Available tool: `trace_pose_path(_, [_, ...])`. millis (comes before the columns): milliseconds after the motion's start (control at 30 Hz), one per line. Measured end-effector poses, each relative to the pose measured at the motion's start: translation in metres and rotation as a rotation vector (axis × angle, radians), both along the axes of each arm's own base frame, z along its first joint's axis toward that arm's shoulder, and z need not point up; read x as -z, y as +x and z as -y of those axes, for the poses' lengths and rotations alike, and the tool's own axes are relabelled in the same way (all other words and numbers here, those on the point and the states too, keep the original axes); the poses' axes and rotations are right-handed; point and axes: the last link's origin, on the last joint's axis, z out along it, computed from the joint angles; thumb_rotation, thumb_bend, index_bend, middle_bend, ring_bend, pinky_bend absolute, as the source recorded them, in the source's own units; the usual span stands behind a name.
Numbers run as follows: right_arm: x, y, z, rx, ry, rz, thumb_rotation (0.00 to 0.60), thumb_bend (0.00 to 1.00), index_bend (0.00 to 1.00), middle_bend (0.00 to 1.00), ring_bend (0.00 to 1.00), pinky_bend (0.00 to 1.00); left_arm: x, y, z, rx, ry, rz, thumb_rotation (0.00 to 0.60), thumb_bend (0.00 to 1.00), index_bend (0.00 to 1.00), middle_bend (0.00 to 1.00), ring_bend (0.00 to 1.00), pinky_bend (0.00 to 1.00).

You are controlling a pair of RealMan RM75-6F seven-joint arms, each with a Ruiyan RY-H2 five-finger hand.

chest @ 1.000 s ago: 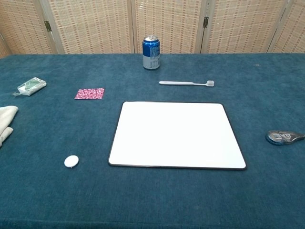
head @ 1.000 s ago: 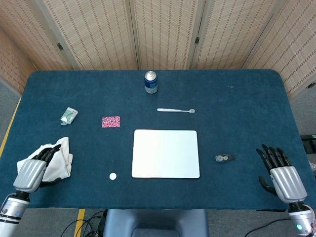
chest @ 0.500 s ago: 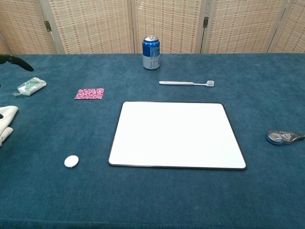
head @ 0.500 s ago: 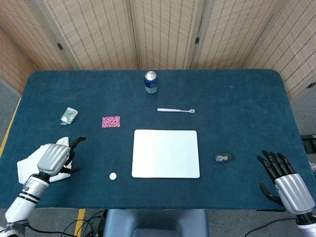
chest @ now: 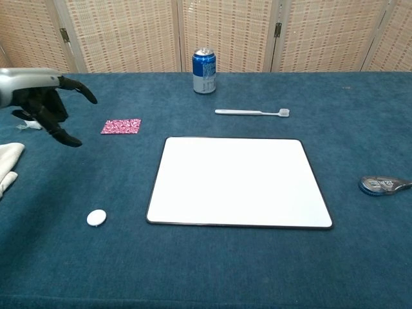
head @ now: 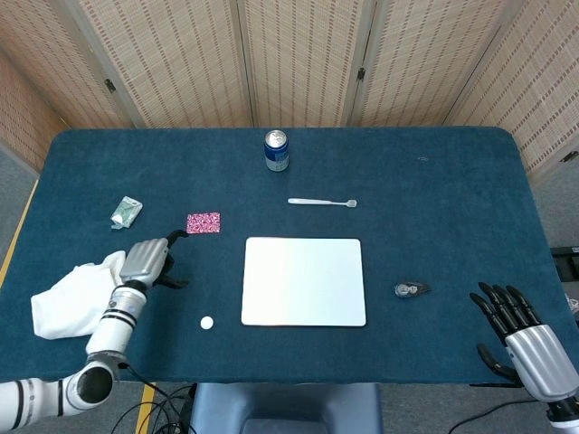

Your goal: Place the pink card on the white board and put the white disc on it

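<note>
From the head view, my left hand (head: 147,262) hovers empty, fingers apart, just left of the white board (head: 304,281), near the pink card (head: 203,222) lying on the counter (head: 434,181). The white disc (head: 207,322) sits off the board's near-left corner. My right hand (head: 525,330) waits spread and empty, far right.

From the chest view, my left hand (chest: 40,103) hangs left of the card (chest: 121,126); the blue can (chest: 204,71) stands beyond the board (chest: 238,181).

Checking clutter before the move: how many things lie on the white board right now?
0. The white board is bare; pink card and white disc both lie on the cloth left of it.
</note>
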Motion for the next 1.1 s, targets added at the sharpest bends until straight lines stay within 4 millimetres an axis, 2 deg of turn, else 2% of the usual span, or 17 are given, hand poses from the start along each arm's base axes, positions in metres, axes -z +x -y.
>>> trace_pose_path(167, [0.002,-0.001,0.002,0.007,0.01,-0.014,0.6,0.32,0.0,0.0,0.0,0.0,0.022,0.025,-0.022,-0.045,-0.01,-0.008,0.6,0.2,0.26,1.0,1.0,1.0])
trace_pose_path(267, [0.001,-0.001,0.003,0.01,0.012,-0.013,0.6,0.32,0.0,0.0,0.0,0.0,0.025,0.029,-0.035,-0.061,0.012,-0.034,0.6,0.19,0.27,1.0,1.0,1.0])
trace_pose_path(533, [0.0,-0.003,0.005,0.018,0.009,-0.013,0.6,0.32,0.0,0.0,0.0,0.0,0.028,0.015,-0.065,-0.116,0.085,-0.046,0.6,0.2,0.27,1.0,1.0,1.0])
trace_pose_path(700, [-0.001,-0.003,0.008,0.026,0.004,-0.01,0.6,0.32,0.0,0.0,0.0,0.0,0.038,0.006,-0.08,-0.118,0.074,-0.037,0.6,0.2,0.31,1.0,1.0,1.0])
trace_pose_path(867, [0.0,-0.004,0.011,0.032,0.003,-0.01,0.6,0.32,0.0,0.0,0.0,0.0,0.055,0.005,-0.091,-0.096,0.029,-0.028,0.6,0.22,0.32,1.0,1.0,1.0])
trace_pose_path(1100, [-0.002,-0.007,0.016,0.05,-0.005,-0.006,0.6,0.32,0.0,0.0,0.0,0.0,0.069,0.01,-0.108,-0.069,-0.011,-0.041,0.6,0.22,0.33,1.0,1.0,1.0])
